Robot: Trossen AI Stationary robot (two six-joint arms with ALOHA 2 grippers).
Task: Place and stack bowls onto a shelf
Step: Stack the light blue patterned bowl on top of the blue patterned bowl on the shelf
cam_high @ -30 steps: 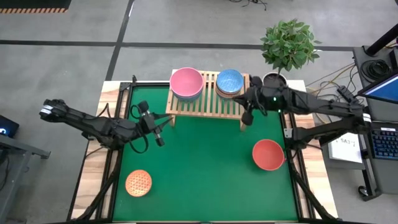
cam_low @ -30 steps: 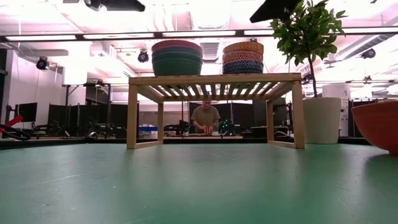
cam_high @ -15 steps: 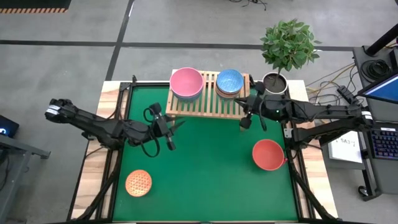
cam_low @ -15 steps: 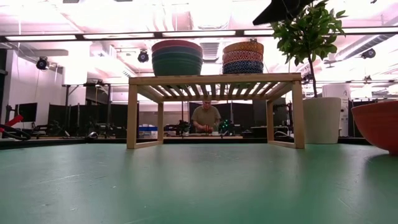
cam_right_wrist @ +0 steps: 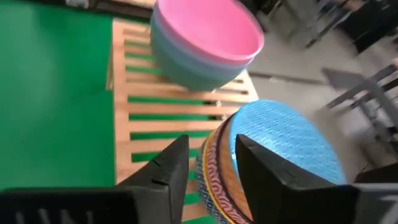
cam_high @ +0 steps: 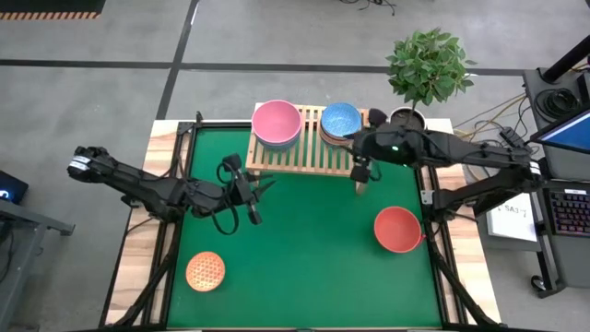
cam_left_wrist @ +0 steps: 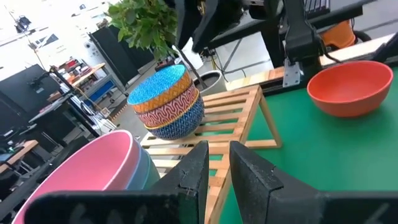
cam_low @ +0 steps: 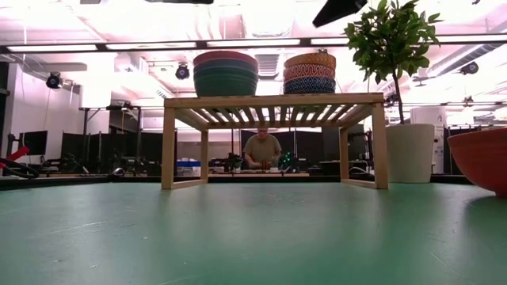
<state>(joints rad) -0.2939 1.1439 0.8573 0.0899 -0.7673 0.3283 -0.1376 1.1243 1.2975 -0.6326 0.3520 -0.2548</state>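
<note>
Robotics lab: test table w/ green mat (cam_high: 304,249), monitors (cam_left_wrist: 28,81), workbench rows, ceiling strip lights (cam_low: 261,41).

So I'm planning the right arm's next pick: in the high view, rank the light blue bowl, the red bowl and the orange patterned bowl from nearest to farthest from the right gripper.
From the right gripper, at the shelf's front right corner:
1. Light blue bowl, just behind it, topping the right stack on the shelf.
2. Red bowl, on the mat's right side.
3. Orange patterned bowl, at the mat's near left corner.

Left arm reached in from 9 o'clock, high over table, left gripper (cam_high: 247,196) pointed toward 2 o'clock, fingers (cam_left_wrist: 198,167) close together, nothing between. Right arm stretched in from 3 o'clock, bent at wrist, right gripper (cam_high: 361,172) aimed left, fingers (cam_right_wrist: 168,168) parted, holding nothing.
</note>
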